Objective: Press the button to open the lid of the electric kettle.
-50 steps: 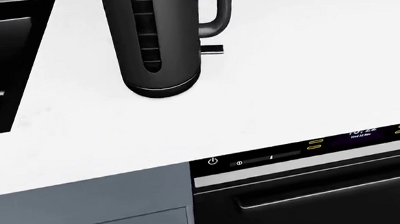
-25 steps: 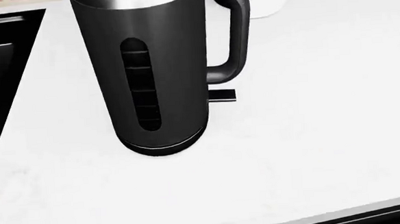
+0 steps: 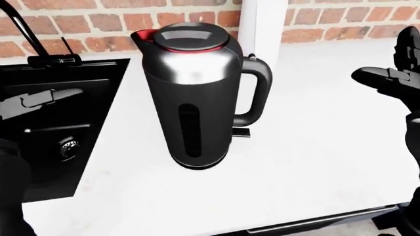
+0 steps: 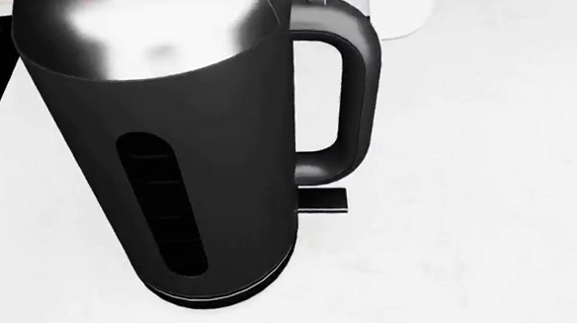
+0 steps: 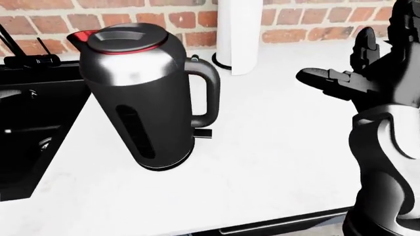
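Note:
The electric kettle (image 3: 193,98) stands upright on the white counter (image 3: 308,162), black below and steel above, with a red rim. Its lid (image 3: 187,35) lies shut and its handle (image 3: 259,91) faces the view's right. A small button (image 5: 194,59) sits at the handle's top. My right hand (image 5: 344,61) hovers to the right of the kettle, about level with its upper half, fingers spread open, touching nothing. Over the sink at the left edge, my left hand (image 3: 46,98) holds its fingers out and is empty. The head view shows the kettle up close.
A black sink (image 3: 65,142) with a faucet (image 3: 26,34) lies left of the kettle. A white paper roll (image 5: 238,34) stands by the brick wall (image 5: 302,22) behind it. A short black tab (image 4: 322,200) sticks out at the kettle's base. The counter's edge runs along the bottom.
The head camera has moved: the kettle grows larger and slides down in its view, and the appliance panel below the counter has dropped out of the picture. The kettle itself stays put.

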Controlling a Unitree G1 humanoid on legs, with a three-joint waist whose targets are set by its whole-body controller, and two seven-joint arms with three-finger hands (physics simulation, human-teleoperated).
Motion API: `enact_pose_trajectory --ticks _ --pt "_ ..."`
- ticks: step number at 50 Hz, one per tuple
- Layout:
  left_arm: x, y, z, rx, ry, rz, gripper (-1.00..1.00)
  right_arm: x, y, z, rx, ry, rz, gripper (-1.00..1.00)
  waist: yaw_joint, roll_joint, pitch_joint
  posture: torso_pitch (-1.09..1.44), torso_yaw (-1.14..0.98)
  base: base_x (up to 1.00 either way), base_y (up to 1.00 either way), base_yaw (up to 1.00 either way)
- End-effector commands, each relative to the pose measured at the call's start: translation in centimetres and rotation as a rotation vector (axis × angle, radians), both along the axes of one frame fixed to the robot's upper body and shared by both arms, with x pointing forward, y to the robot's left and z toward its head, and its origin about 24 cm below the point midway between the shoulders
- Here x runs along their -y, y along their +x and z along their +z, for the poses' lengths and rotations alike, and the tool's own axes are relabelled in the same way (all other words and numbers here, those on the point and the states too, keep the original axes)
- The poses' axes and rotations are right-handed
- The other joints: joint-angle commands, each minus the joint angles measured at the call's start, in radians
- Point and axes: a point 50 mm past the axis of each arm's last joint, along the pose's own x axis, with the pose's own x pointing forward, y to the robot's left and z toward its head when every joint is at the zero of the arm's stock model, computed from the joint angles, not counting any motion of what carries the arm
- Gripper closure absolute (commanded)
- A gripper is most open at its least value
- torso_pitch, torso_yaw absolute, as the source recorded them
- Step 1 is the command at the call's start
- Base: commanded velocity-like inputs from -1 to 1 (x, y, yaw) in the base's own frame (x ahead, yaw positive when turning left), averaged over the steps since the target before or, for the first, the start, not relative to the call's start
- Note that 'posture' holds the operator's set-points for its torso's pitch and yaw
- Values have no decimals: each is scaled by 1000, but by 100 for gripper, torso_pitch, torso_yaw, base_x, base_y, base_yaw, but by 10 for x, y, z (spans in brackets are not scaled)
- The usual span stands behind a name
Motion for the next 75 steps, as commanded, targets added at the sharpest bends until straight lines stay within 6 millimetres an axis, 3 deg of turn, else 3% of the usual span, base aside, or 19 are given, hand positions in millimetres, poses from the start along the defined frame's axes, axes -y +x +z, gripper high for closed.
enact_pose_trajectory --ticks 1,20,30,38,43,57,75 --pt "2 -8 15 82 32 15 -100 2 -7 13 74 -22 -21 -100 -3 3 -21 0 0 0 0 0" --pt "9 -15 12 117 72 -50 -100 -3 -3 -1 -22 -31 51 -100 -1 7 -12 -1 0 0 0 0" --pt "9 -16 13 122 69 -53 -100 -4 -3 -2 -25 -34 55 -100 -4 9 -58 -10 0 0 0 0" --pt "10 -12 10 93 62 -50 -100 -5 -2 -1 -13 -27 39 -100 -4 11 -76 -10 0 0 0 0" --pt "14 -8 6 38 110 -33 -100 -13 7 0 -44 -47 65 -100 -4 12 -81 -10 0 0 0 0" --pt "23 -8 11 63 128 -60 -100 -42 41 25 -65 -128 124 -100 -5 17 -96 -10 0 0 0 0" --pt "24 -9 14 68 109 -62 -100 -69 78 34 -121 -156 160 -100 -3 31 -104 -10 0 0 0 0"
